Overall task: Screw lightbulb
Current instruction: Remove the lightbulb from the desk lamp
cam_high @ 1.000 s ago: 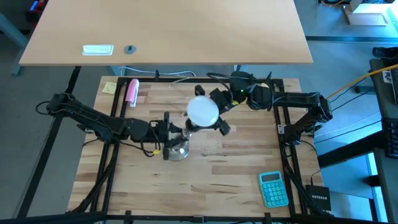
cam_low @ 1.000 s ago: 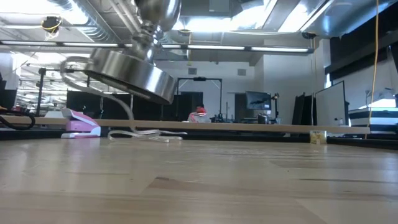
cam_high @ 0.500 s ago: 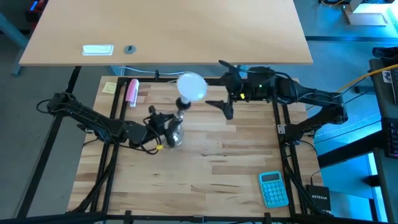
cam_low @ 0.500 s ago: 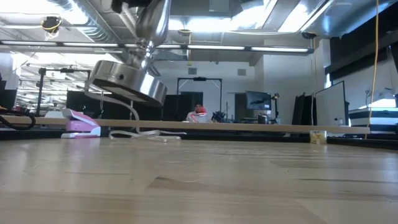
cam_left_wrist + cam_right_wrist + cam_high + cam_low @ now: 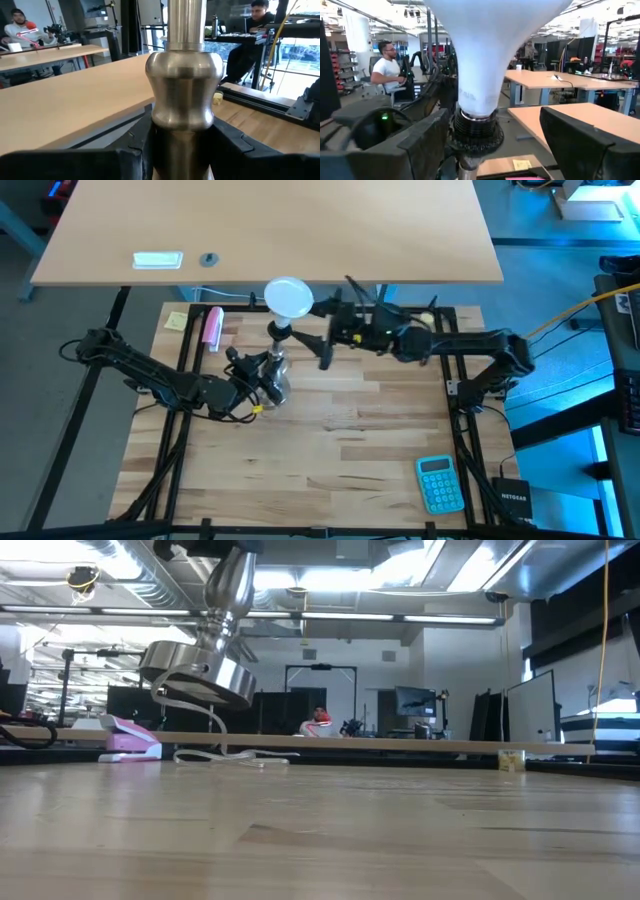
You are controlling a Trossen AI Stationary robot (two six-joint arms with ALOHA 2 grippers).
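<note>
open lab room behind, with desks, monitors and seated people in the wrist views. wooden surface (image 5: 330,440) filled the centre of the high view, with a pale desk (image 5: 270,225) across the top. a teal calculator (image 5: 438,483) sat lower right, a pink item (image 5: 212,326) upper left, and a yellow note (image 5: 177,321) beside it.

the lightbulb (image 5: 288,297) was in the upper middle of the high view, seated on the black top of the metal socket stand (image 5: 273,376), globe pointing toward the top of the frame. the stand was tilted and lifted clear of the surface; the low view showed its round base (image 5: 195,675) hanging upper left with a white cord (image 5: 215,745) trailing down.

left end effector (image 5: 252,375) was clamped on the stand stem (image 5: 186,90), with dark fingers (image 5: 145,137) pressing either side of the steel bulge. right end effector (image 5: 322,330) was just beside the bulb neck (image 5: 476,107), fingers (image 5: 422,145) spread wide either side and touching nothing.

handling guess: the bulb looked light, hollow, frosted-smooth and slippery, and likely to crack if squeezed. the globe was wide for this spread, so the best hold was probably the taper just above the threaded collar (image 5: 476,130), with light pressure, square to the axis. the stand looked heavy, stiff and polished, so it could twist in the left grip.
</note>
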